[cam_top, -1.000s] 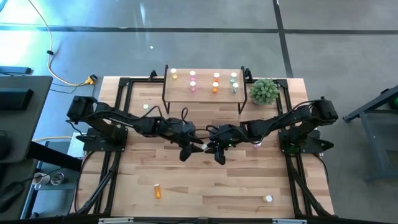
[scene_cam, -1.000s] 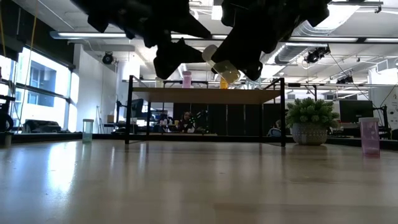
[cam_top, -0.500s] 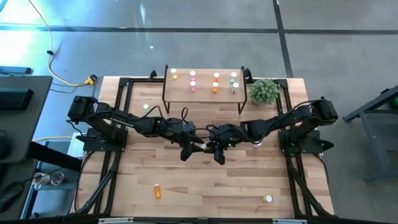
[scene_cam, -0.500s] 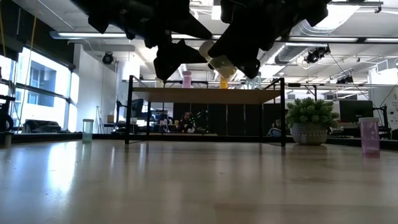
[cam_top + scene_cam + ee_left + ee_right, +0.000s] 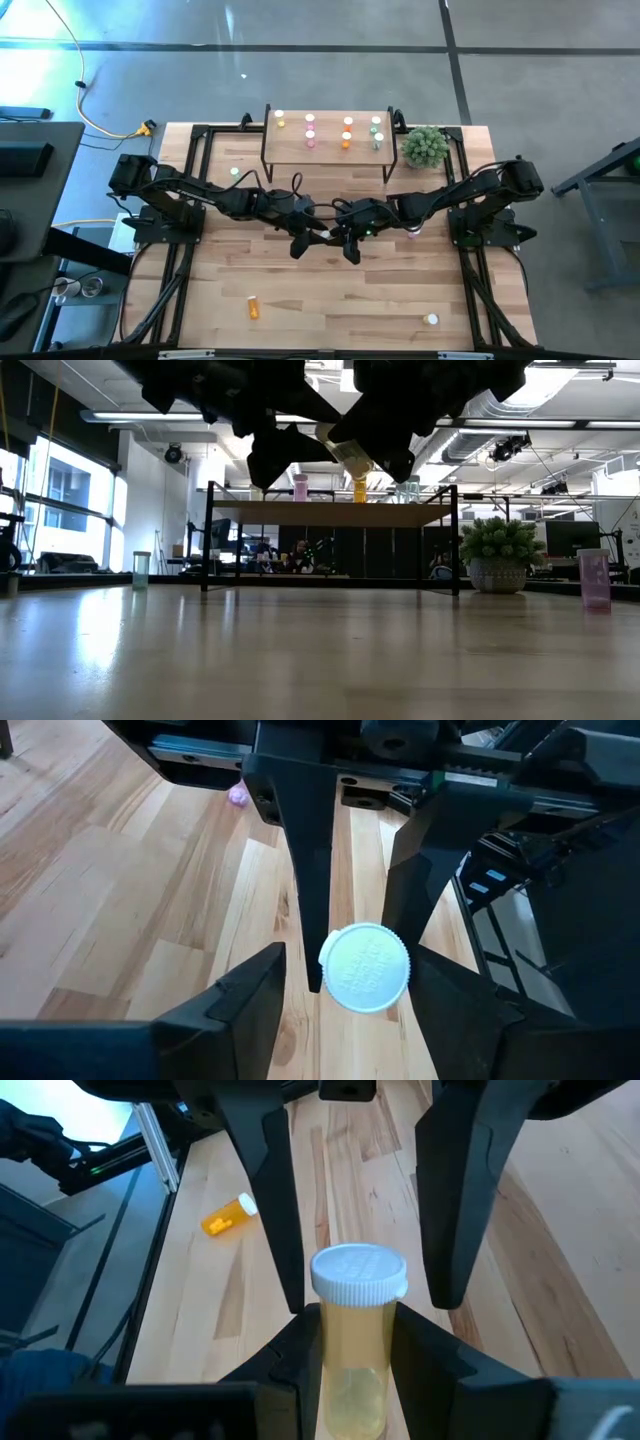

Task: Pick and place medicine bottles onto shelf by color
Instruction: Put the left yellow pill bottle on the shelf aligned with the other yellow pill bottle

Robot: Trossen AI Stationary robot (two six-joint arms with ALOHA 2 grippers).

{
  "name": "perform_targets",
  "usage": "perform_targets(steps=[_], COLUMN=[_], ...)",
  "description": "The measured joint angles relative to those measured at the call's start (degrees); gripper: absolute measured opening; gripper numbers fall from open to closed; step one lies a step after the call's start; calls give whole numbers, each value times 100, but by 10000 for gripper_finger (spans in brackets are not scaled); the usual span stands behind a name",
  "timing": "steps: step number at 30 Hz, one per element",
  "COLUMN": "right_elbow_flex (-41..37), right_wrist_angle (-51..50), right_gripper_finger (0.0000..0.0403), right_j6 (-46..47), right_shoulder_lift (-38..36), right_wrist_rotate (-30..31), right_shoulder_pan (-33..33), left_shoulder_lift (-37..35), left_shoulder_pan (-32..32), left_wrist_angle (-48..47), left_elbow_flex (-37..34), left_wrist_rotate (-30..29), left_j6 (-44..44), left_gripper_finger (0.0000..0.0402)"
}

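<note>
Your yellow medicine bottle (image 5: 352, 1342), white cap toward the opposite arm, sits clamped in the right gripper (image 5: 347, 238) above the middle of the tabletop (image 5: 330, 300). In the low view the bottle (image 5: 343, 450) now rides higher than it was a second ago. That suggests a handover between the arms is under way, not a placement yet.

The left gripper (image 5: 302, 236) faces it, spread wide, its fingers (image 5: 305, 860) to either side of the cap (image 5: 365, 968) without visibly touching it. Both arms reach inward from 9 and 3 o'clock and meet at centre, elbows bent, much as they stood a second ago in the high view.

The shelf (image 5: 328, 152) stands at 12 o'clock and already carries yellow, pink, orange and green bottles in rows. A green plant (image 5: 426, 146) sits just beside its 3 o'clock end.

Loose on the tabletop you have an orange bottle (image 5: 253, 307) lying toward 7 o'clock, a white-capped one (image 5: 431, 320) toward 5 o'clock, a pink one (image 5: 412, 232) beneath the right arm, and another (image 5: 235, 172) near the left arm.
</note>
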Motion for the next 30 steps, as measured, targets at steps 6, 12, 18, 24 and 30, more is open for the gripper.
perform_targets(steps=[6,12,18,24,30], right_elbow_flex=[1,1,1,1,-2], right_wrist_angle=[-2,-11,-17,-15,-12], right_gripper_finger=[90,90,90,90,90], right_j6=[-2,-7,-34,-44,-50], right_shoulder_lift=[0,0,0,-7,-7], right_wrist_rotate=[2,4,9,7,7], right_shoulder_pan=[0,-2,-7,-4,-4], left_shoulder_lift=[0,0,0,-1,-2], left_shoulder_pan=[0,-2,-2,-4,-4], left_wrist_angle=[-2,1,0,68,94], left_elbow_flex=[0,0,0,0,-2], left_wrist_rotate=[4,17,17,17,15], left_j6=[-1,1,45,54,60], left_gripper_finger=[173,138,114,114,114])
